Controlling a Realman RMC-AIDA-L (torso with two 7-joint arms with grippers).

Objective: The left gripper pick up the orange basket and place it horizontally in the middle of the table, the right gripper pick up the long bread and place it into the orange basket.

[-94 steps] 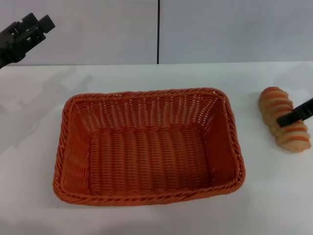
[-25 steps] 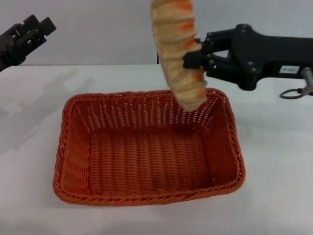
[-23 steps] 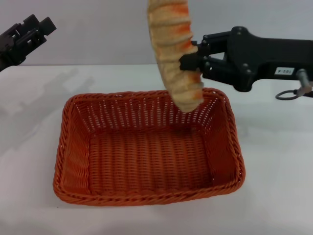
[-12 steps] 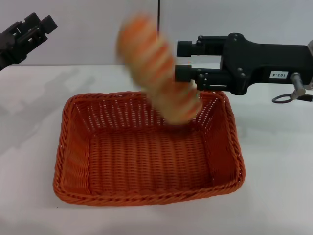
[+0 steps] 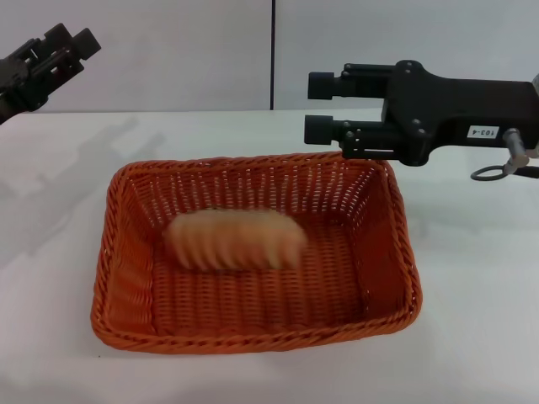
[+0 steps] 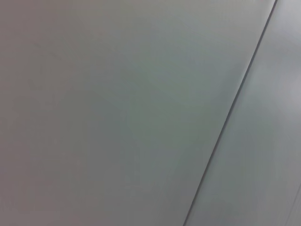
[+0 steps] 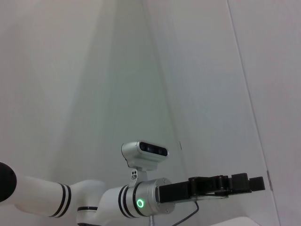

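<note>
The orange basket (image 5: 126, 278) lies lengthwise in the middle of the table (image 5: 472, 337). Inside it, on the woven floor toward the left, lies the long bread (image 5: 232, 240), blurred and on its side. My right gripper (image 5: 320, 107) hovers above the basket's far right corner, open, its two fingers parted one over the other with nothing between them. My left gripper (image 5: 59, 50) is raised at the far left, away from the basket. In the right wrist view the left gripper (image 7: 235, 184) shows on its white arm.
A grey wall with a dark vertical seam (image 5: 273, 50) backs the table. A cable loop (image 5: 493, 171) hangs from the right arm. The robot's left wrist camera (image 7: 145, 153) appears in the right wrist view. The left wrist view holds only wall.
The right gripper opened and let go of the long bread, which fell from above the basket's far right side down onto the basket floor. The left arm stayed put.
</note>
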